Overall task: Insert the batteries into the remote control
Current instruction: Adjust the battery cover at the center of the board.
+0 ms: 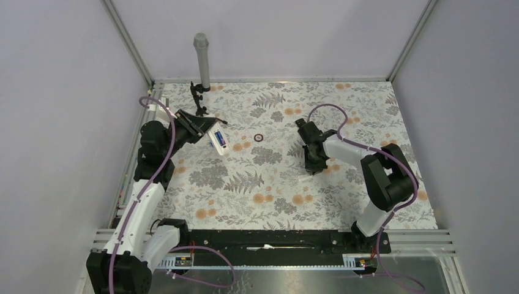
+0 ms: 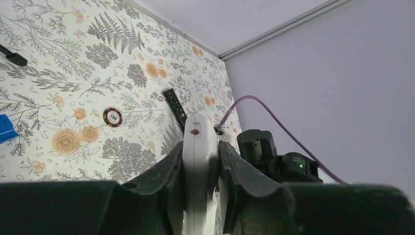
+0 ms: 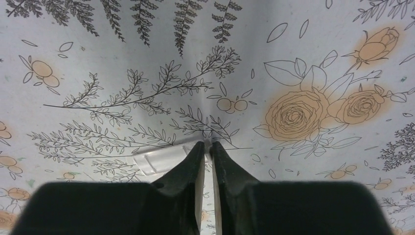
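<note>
My left gripper (image 1: 207, 131) is shut on a white remote (image 1: 216, 138) and holds it tilted above the table at the back left. A blue-purple patch (image 1: 222, 144) shows at the remote's lower end; I cannot tell if it is a battery. In the left wrist view the remote (image 2: 199, 147) stands edge-on between the fingers. My right gripper (image 1: 315, 164) points down at the table right of centre. In the right wrist view its tips (image 3: 208, 145) pinch the end of a flat white cover (image 3: 161, 157) lying on the cloth. No loose batteries show.
A poker chip (image 1: 259, 137) lies between the arms and also shows in the left wrist view (image 2: 113, 117). A blue piece (image 2: 5, 128) lies on the cloth. A black stand (image 1: 199, 98) and grey post (image 1: 202, 58) are at the back.
</note>
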